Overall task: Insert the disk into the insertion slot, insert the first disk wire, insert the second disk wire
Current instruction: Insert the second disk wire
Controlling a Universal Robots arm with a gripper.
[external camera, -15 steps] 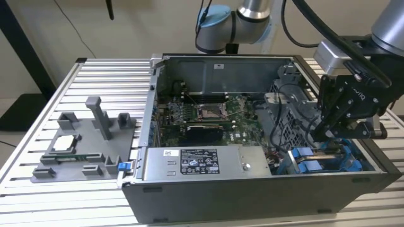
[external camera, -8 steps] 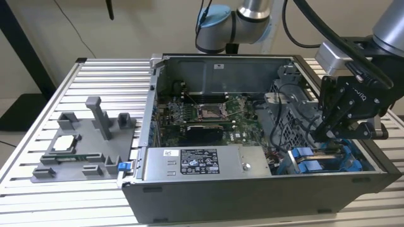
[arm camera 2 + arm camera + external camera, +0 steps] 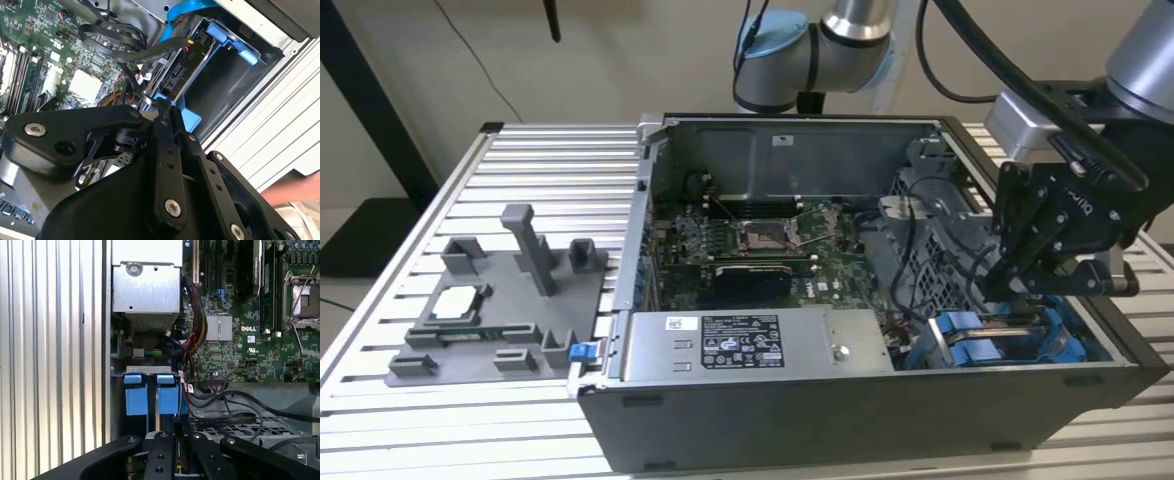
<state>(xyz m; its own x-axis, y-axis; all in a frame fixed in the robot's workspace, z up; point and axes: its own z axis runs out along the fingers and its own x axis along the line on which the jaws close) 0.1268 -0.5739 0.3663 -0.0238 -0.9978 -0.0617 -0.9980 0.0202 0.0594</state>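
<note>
Toward the lower right of the exterior view, the black gripper [image 3: 1051,285] hangs inside the open computer case [image 3: 854,415], its tips just above the blue plastic tabs [image 3: 981,335] at the mouth of the insertion slot [image 3: 1014,345]. Both wrist views show the fingers [image 3: 162,112] drawn together, with no gap visible between them, right at the blue carrier frame [image 3: 152,400]; whether they pinch a wire end or merely press there cannot be told. The disk [image 3: 175,75] appears to sit already in the bay, its dark connector edge facing out with black wires [image 3: 120,42] trailing across it from the motherboard [image 3: 747,245], so the work looks to be at the wiring stage, which would explain the low, narrow pose of the tool. Near the lower middle of the exterior view, the grey power-supply box [image 3: 740,345] lies beside the bay. All of it stands on a ribbed aluminium table [image 3: 467,420], with a grey parts fixture [image 3: 494,320] on the exterior view's left and a plain pale wall behind.
</note>
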